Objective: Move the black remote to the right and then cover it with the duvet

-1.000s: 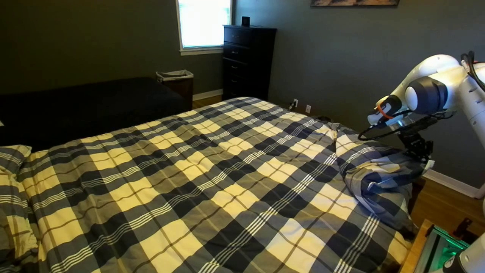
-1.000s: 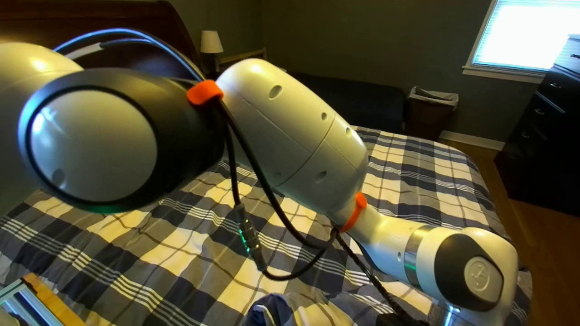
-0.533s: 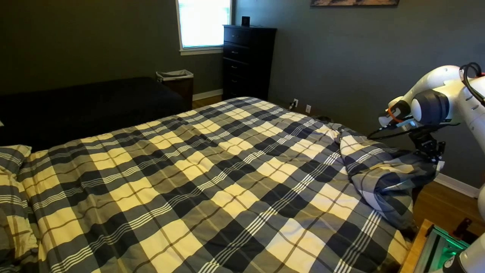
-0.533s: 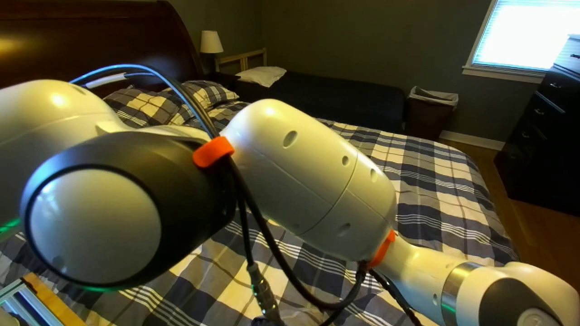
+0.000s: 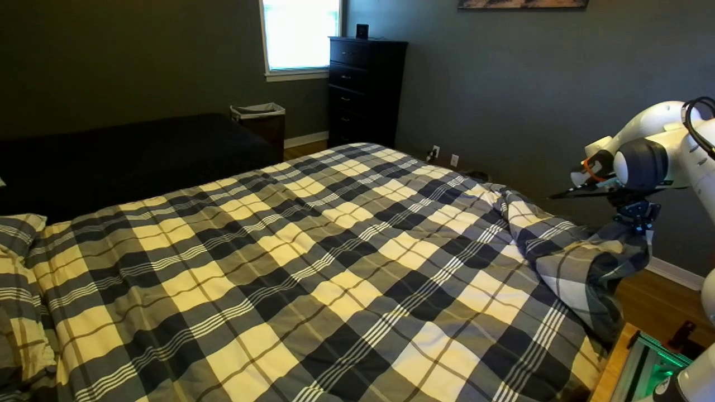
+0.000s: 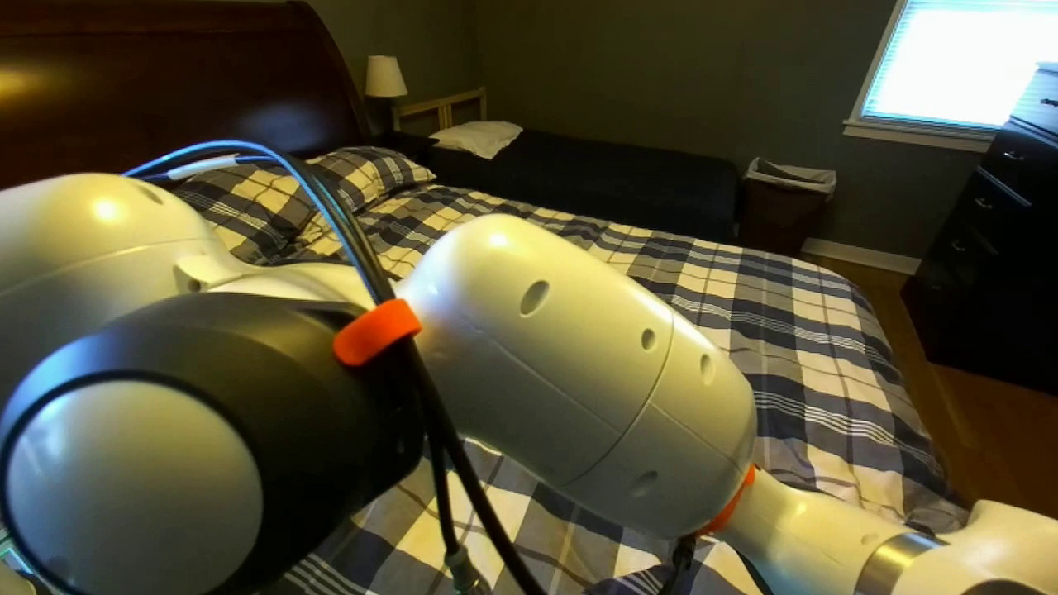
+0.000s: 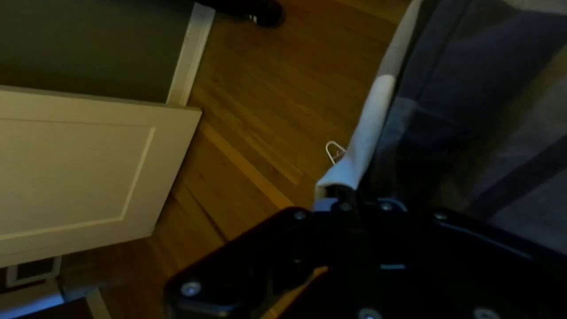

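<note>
Jaws: clamped on the edge of the duvet [image 5: 321, 268] | Risk: we judge cloth weight on this narrow edge grip could drag it loose toward the floor [image 7: 274, 93] | Black remote: not visible; we cannot locate it

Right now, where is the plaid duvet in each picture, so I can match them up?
In an exterior view: the duvet fills most of the lower picture, bunched at far right.
In an exterior view: the duvet spreads behind the arm, mostly center to right.
Wrist view: the duvet fills upper right, its edge running into the claw.
Shared landmark: wooden floor, in all three.
</note>
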You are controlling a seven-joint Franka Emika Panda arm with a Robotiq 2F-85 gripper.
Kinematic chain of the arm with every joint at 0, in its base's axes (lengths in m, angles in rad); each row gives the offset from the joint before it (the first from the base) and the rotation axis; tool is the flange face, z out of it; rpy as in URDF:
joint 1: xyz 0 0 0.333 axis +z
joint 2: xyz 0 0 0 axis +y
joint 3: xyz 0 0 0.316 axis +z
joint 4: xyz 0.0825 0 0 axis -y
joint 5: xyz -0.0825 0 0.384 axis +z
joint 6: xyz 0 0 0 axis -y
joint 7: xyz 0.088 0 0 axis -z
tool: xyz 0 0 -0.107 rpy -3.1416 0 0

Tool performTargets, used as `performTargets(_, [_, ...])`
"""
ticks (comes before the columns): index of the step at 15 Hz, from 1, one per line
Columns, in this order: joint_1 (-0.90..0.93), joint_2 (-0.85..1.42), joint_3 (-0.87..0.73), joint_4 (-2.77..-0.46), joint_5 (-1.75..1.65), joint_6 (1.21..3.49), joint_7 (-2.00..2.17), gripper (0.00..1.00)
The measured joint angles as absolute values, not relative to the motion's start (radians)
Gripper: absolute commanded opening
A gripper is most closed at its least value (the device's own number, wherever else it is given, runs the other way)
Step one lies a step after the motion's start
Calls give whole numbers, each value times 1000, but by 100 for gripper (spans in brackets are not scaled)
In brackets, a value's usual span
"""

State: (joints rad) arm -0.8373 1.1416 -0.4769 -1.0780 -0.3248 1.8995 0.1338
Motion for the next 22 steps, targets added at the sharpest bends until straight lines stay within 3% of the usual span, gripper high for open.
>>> performTargets(6, [-894, 1141, -453, -1067, -254, 2087, 140, 1])
performTargets(16, [-997, 1150, -450, -986, -185, 1896, 307, 1])
performTargets(22, [-1008, 1171, -451, -944, -182, 1949, 421, 1])
